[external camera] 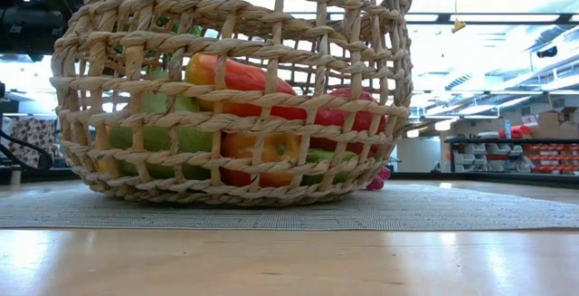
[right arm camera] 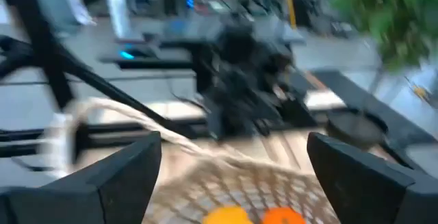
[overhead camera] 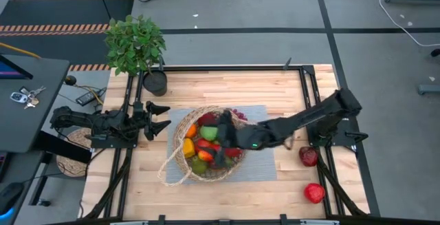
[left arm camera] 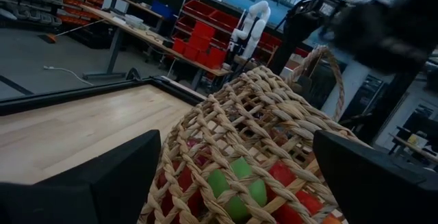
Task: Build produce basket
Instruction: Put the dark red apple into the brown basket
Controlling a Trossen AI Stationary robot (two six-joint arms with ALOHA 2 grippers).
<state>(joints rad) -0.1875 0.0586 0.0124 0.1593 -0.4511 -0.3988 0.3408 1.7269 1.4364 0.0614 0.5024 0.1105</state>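
The wicker basket (overhead camera: pixel 180 125) stands on a grey mat (overhead camera: pixel 265 166) at the table's middle. It holds produce (overhead camera: pixel 205 141): red, green, orange and yellow pieces, which show through the weave in the low view (external camera: pixel 244 79). Its thin handle (overhead camera: pixel 167 172) loops out toward the near left. My right gripper (overhead camera: pixel 224 140) is open and empty over the basket's inside; its wrist view (right arm camera: pixel 233 176) shows the rim (right arm camera: pixel 137 122) and orange pieces below. My left gripper (overhead camera: pixel 159 117) is open just left of the basket, whose wall (left arm camera: pixel 274 121) stands ahead of its fingers. Two red apples (overhead camera: pixel 309 156) (overhead camera: pixel 314 193) lie on the table's right side.
A leafy potted plant (overhead camera: pixel 135 43) in a black pot (overhead camera: pixel 155 82) stands at the far left corner. Purple grapes (overhead camera: pixel 238 115) lie by the basket's far rim. Bare wood (overhead camera: pixel 227 87) shows beyond the mat. A black frame (overhead camera: pixel 306 80) edges the table.
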